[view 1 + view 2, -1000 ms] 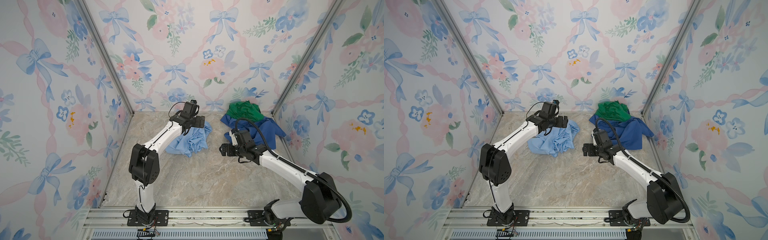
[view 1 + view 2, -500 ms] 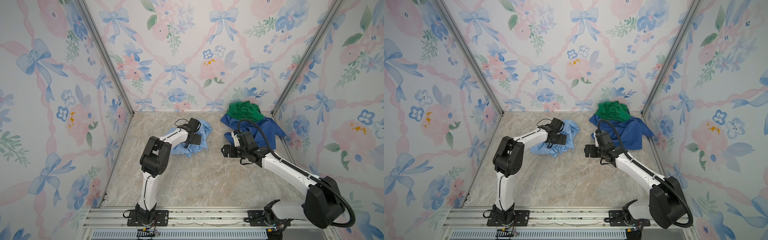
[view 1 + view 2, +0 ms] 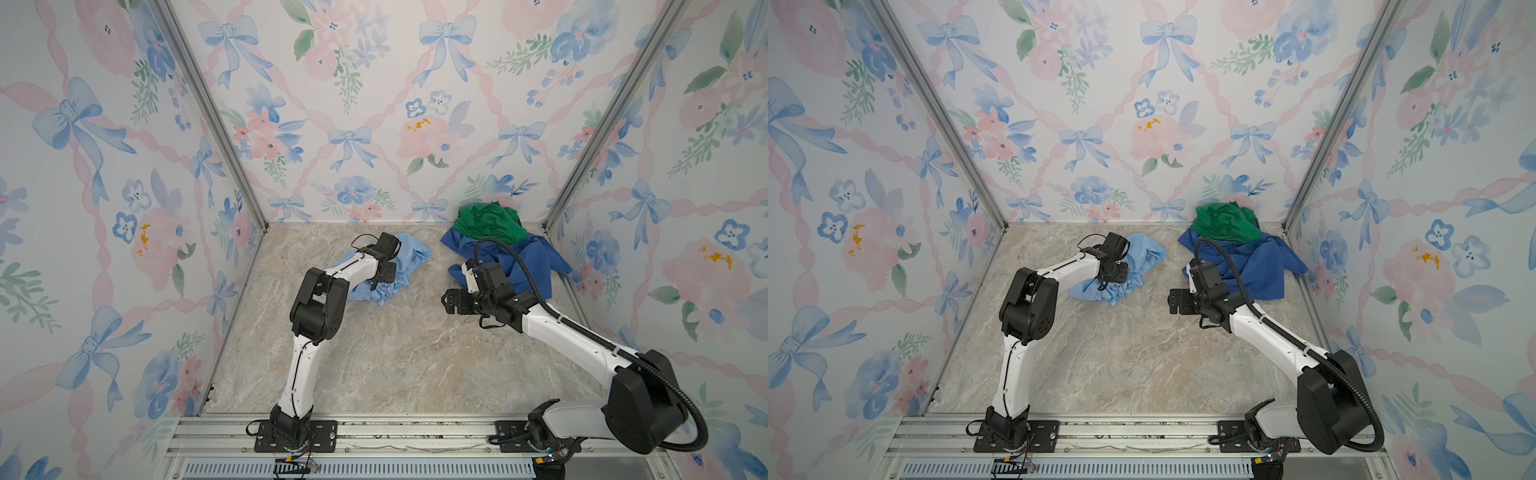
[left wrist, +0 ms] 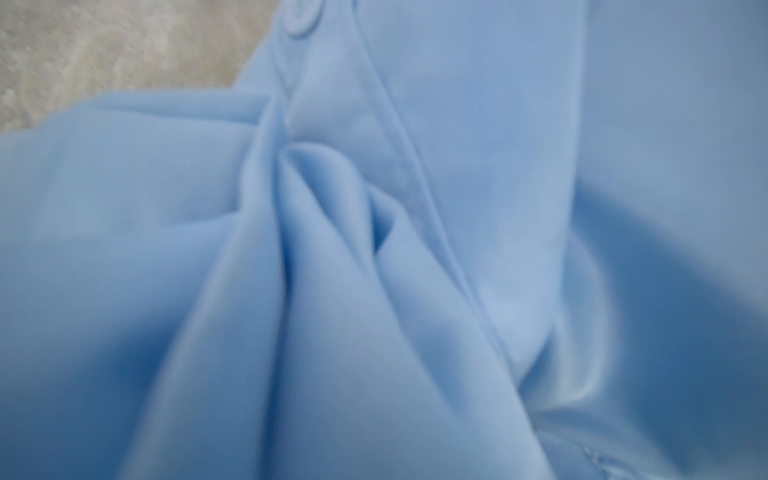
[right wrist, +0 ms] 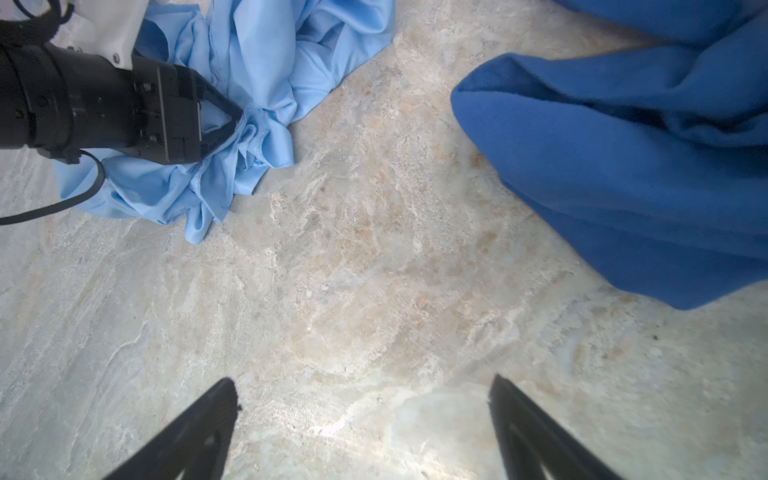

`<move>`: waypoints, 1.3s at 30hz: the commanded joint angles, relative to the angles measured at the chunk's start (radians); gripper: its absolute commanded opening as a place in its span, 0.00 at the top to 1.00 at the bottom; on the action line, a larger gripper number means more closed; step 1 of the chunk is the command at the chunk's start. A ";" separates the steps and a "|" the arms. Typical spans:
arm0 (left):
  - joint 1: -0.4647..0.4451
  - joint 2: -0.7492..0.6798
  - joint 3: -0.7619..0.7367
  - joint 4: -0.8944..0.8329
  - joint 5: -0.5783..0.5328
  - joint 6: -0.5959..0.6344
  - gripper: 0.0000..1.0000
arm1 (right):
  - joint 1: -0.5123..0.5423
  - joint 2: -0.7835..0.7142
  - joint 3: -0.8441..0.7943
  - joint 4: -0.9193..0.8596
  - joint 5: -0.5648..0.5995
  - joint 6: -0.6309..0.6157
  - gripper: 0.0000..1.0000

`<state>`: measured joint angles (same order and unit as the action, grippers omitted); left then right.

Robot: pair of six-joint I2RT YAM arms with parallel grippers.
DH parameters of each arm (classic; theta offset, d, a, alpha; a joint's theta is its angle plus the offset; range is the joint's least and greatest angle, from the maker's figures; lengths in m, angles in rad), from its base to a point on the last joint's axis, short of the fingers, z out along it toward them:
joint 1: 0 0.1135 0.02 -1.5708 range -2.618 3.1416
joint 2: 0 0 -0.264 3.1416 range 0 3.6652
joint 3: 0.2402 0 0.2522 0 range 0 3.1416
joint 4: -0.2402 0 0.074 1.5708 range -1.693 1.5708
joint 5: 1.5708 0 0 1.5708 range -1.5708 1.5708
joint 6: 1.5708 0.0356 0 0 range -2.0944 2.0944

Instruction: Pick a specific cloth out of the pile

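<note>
Elbow-bent left arm (image 3: 309, 299), left tool (image 5: 239, 118) half open and closing — right arm (image 3: 573, 332) low, right tool (image 5: 363, 388) spread wide.

Both top views reach me bright and evenly lit from above, with only faint, soft shadows on the table (image 3: 395, 365). My left wrist view is soft throughout: the cloth (image 4: 332, 291) sits too close to focus, and its folds sink into deep blue shade. In my right wrist view a pale glare patch lies on the table beside the right gripper (image 5: 363, 384), whose fingers (image 5: 195, 436) read dark and blurred.
</note>
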<state>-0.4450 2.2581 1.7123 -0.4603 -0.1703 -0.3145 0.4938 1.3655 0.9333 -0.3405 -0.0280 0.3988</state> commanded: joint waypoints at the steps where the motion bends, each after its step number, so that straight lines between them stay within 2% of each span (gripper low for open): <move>1: 0.040 0.101 -0.040 -0.124 0.155 0.011 1.00 | 0.005 -0.006 0.026 -0.029 0.019 -0.016 0.03; 4: 0.059 0.045 -0.029 -0.124 0.149 0.018 1.00 | 0.004 -0.006 0.028 -0.035 0.023 -0.017 0.03; 10: 0.103 -0.127 0.080 -0.124 0.231 0.036 1.00 | 0.003 -0.004 0.029 -0.025 0.019 -0.011 0.03; 16: 0.198 -0.240 0.166 -0.157 0.160 0.032 1.00 | 0.005 0.004 0.047 -0.025 0.011 -0.012 0.03; 19: 0.222 -0.292 0.148 -0.222 0.037 0.086 1.00 | 0.004 0.000 0.050 -0.028 0.013 -0.017 0.03; 26: 0.228 -0.517 -0.021 -0.337 -0.292 0.189 1.00 | -0.002 0.020 0.063 -0.024 -0.005 -0.028 0.03; 27: 0.231 -0.540 -0.043 -0.350 -0.321 0.194 1.00 | -0.003 0.026 0.067 -0.020 -0.011 -0.029 0.03; 29: 0.244 -0.583 -0.092 -0.355 -0.309 0.228 1.00 | -0.002 0.042 0.079 -0.016 -0.026 -0.034 0.03; 31: 0.242 -0.584 -0.076 -0.403 -0.340 0.260 1.00 | -0.003 0.058 0.093 -0.014 -0.042 -0.037 0.03; 33: 0.241 -0.564 -0.021 -0.488 -0.422 0.254 1.00 | -0.001 0.067 0.104 -0.015 -0.048 -0.037 0.03; 36: 0.241 -0.525 0.023 -0.602 -0.616 0.259 1.00 | 0.003 0.066 0.101 -0.002 -0.048 -0.031 0.03; 38: 0.243 -0.513 0.002 -0.627 -0.750 0.281 1.00 | 0.003 0.070 0.099 0.004 -0.052 -0.027 0.03; 39: 0.243 -0.508 -0.009 -0.627 -0.778 0.296 1.00 | 0.002 0.075 0.101 0.003 -0.058 -0.030 0.03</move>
<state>-0.2089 1.7256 1.7000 -0.9977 -0.7189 -0.0658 0.4927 1.4261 1.0061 -0.3420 -0.0658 0.3767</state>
